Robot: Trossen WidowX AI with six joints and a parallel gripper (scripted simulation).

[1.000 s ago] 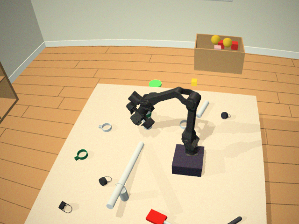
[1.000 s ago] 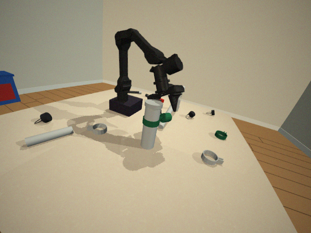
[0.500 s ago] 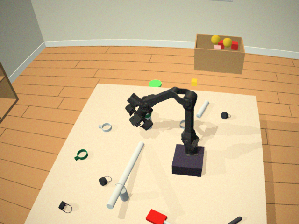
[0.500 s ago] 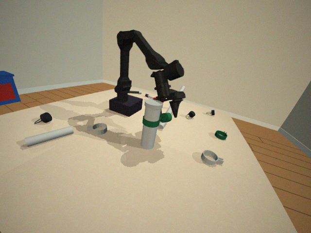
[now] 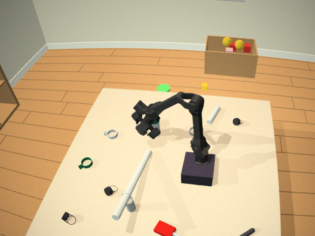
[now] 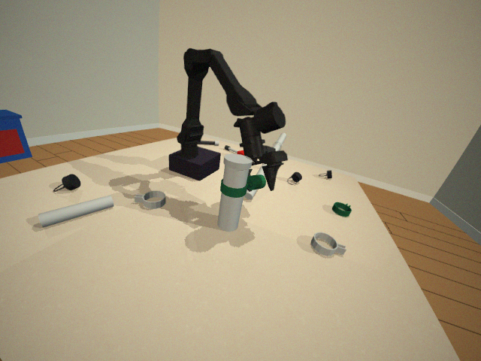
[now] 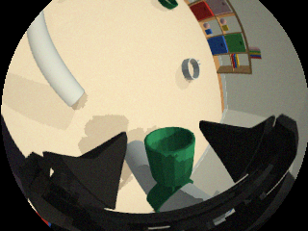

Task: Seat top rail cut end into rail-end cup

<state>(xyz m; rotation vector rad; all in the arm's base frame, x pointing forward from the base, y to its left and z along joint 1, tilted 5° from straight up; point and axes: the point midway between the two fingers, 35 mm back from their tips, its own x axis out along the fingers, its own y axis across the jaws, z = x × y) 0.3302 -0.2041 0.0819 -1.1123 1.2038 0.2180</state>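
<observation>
The big grey post (image 5: 158, 128) (image 6: 230, 213) stands upright. Its green brace band (image 6: 233, 189) sits below the post cap (image 6: 237, 161). The green rail-end cup (image 6: 256, 182) (image 7: 169, 168) sticks out from the band, its mouth empty. My gripper (image 5: 148, 132) (image 7: 165, 130) is open, with one finger on each side of the cup; contact is not clear. The long white rail (image 5: 136, 175) (image 7: 52, 63) slopes through the wire loop on the small post (image 5: 131, 205). Its near end is low, at or close to the table, apart from the cup and gripper.
A grey ring band (image 5: 111, 133) (image 6: 325, 244) (image 7: 188, 69) and a green one (image 5: 86, 162) (image 6: 341, 209) lie to the side. Another grey band (image 6: 154, 202) and a short white tube (image 5: 213, 115) (image 6: 76, 210) lie beyond the post. Black loop caps lie around. The arm's base (image 5: 198, 170) is a dark block.
</observation>
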